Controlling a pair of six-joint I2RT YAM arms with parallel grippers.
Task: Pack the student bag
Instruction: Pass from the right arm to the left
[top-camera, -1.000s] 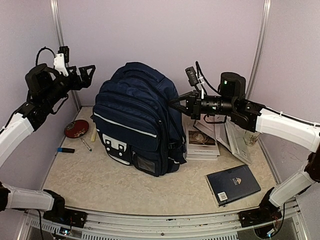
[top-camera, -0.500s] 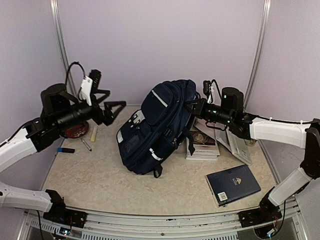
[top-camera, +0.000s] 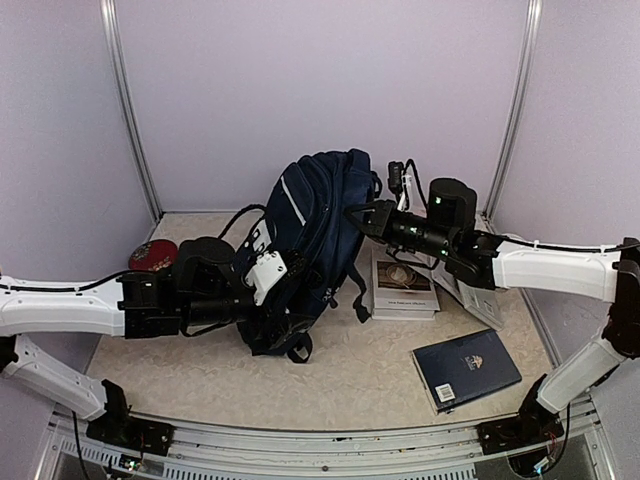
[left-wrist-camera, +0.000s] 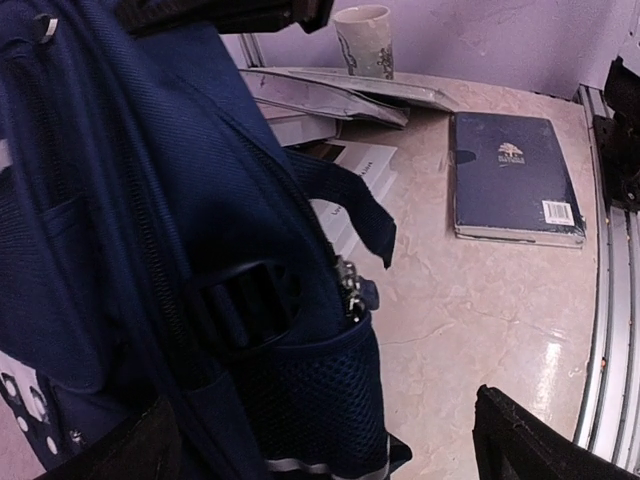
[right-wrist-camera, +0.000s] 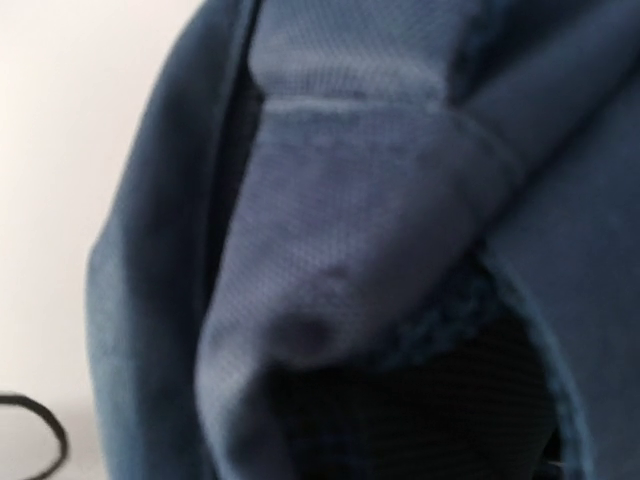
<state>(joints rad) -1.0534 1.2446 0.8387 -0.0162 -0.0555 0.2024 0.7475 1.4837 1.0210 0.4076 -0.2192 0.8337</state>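
Navy student bag (top-camera: 312, 215) stands tilted because the right gripper (top-camera: 355, 214) pinches its top, while the left gripper (top-camera: 290, 288), spread wide, flanks its base, likely steadying it.

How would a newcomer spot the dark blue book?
From the student bag mid-table, look right, toward the near edge. The navy book lies flat and alone there; unlike the pale booklets behind it, its dark cover bears a white emblem and barcode sticker.
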